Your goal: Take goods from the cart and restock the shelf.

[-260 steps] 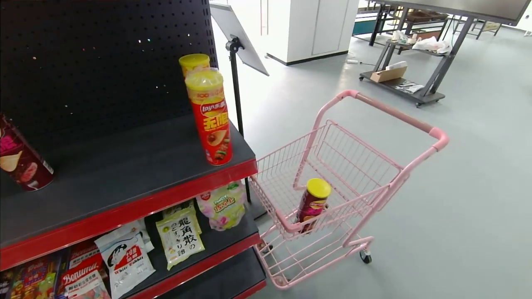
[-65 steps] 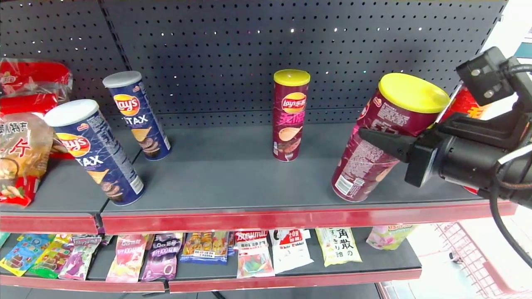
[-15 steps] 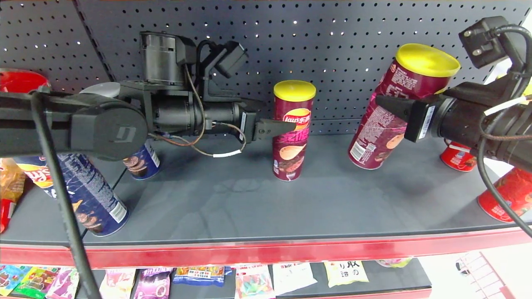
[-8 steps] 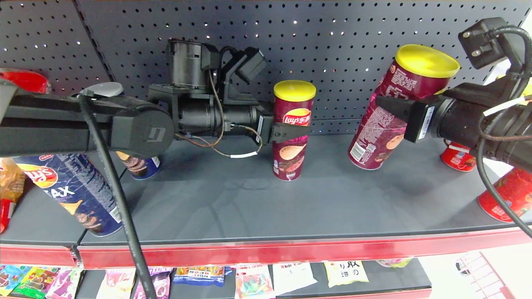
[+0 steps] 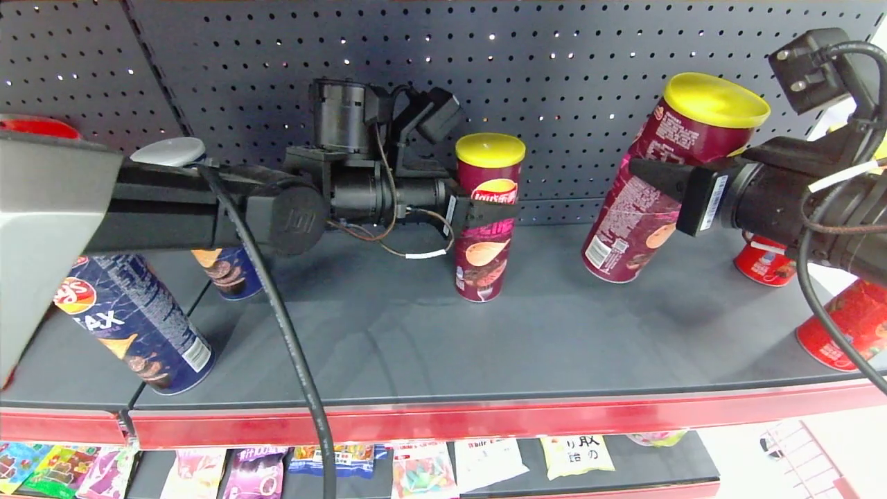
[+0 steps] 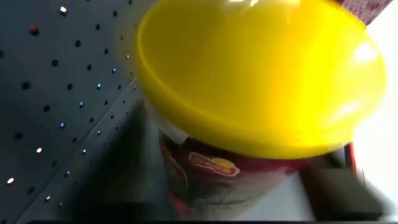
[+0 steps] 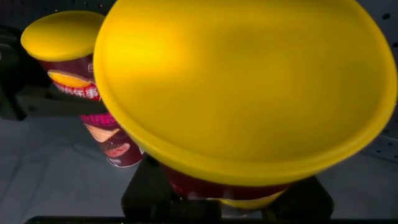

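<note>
the tilted can was clamped by the right gripper over the shelf; it was best righted before lowering beside the standing can, where the hold of the left gripper could not be told.

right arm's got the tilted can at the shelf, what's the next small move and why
Probably keep the held can still for now, as the left gripper's hold on the standing one can't be told: the right gripper holds it tilted over bare shelf, apart from the standing can.
</note>
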### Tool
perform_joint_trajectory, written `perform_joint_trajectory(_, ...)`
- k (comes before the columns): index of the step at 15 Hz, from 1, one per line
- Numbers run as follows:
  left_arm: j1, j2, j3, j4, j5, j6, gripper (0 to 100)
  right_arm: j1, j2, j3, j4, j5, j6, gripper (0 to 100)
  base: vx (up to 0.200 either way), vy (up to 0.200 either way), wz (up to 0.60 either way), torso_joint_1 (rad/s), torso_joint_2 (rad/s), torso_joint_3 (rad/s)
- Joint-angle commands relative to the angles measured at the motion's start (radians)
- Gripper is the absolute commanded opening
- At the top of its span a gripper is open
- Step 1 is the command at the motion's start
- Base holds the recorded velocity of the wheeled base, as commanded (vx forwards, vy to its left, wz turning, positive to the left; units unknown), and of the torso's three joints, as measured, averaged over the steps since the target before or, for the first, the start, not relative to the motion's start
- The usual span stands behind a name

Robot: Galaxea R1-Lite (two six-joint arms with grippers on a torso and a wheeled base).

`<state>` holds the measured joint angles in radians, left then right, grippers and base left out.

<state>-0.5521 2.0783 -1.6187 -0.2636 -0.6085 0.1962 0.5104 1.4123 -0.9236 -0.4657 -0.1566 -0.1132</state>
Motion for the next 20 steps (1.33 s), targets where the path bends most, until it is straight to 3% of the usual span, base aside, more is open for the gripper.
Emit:
perform_joint_trajectory(1,-0.002,0.011,-0.003,0.000,-0.014,0.002,0,-0.003,0.000,-0.001,-0.001,0.000,0.000,0,0.000,0.000,0.00,0.000,0.00,0.000)
perform_joint_trajectory(5,0.000,-0.030,0.040,-0.003,-0.048,0.005,0,-0.003,0.000,-0.001,-0.001,0.000,0.000,0,0.000,0.000,0.00,0.000,0.00,0.000)
perform_joint_trajectory(9,-0.006,-0.182,0.211,-0.002,-0.120,0.003,0,-0.003,0.005,-0.009,-0.001,0.002,0.000,0,0.000,0.000,0.00,0.000,0.00,0.000)
perform_joint_trajectory(14,-0.078,-0.224,0.275,-0.003,-0.114,0.005,0,0.002,0.011,-0.018,-0.001,0.002,0.000,0,0.000,0.000,0.00,0.000,0.00,0.000)
perform_joint_trajectory(20,-0.104,-0.221,0.304,-0.005,-0.091,0.032,0,0.002,0.011,-0.023,-0.001,0.002,0.000,0,0.000,0.000,0.00,0.000,0.00,0.000)
